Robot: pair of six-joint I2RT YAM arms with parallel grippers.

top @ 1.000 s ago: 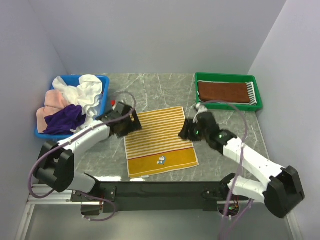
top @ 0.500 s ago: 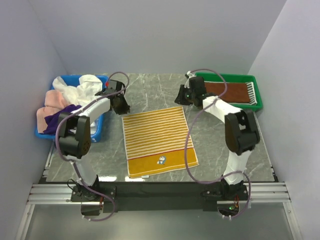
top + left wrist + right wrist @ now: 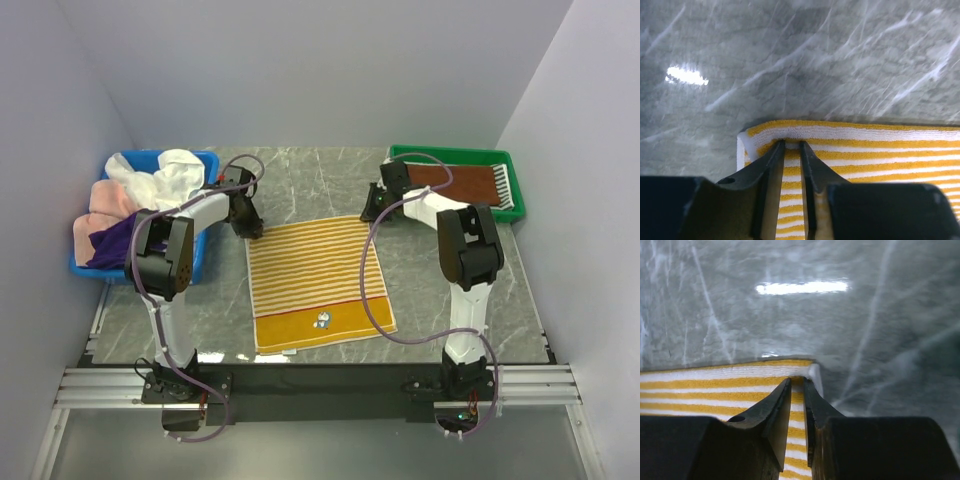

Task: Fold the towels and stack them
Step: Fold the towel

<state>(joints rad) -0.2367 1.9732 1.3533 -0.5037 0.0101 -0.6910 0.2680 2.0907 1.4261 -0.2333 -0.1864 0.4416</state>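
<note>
Far corners of yellow striped towel [image 3: 315,285] pinched.
Overhead: towel flat on table [image 3: 320,180], left gripper [image 3: 251,231] at its 11 o'clock, right gripper [image 3: 372,212] at 1. Only wrist views show jaws nearly closed on cloth.

In the top view the left gripper [image 3: 250,226] and right gripper [image 3: 372,209] cover the far corners of the yellow-striped towel [image 3: 315,268], so the hold of their jaws cannot be seen there, and the blue figure [image 3: 321,321] on its band is too small to make out. In both wrist views the black gripper bodies hide the towel's near part, which runs off the picture's edge. The right arm and its cable cover the left end of the brown towel [image 3: 460,187].
</note>
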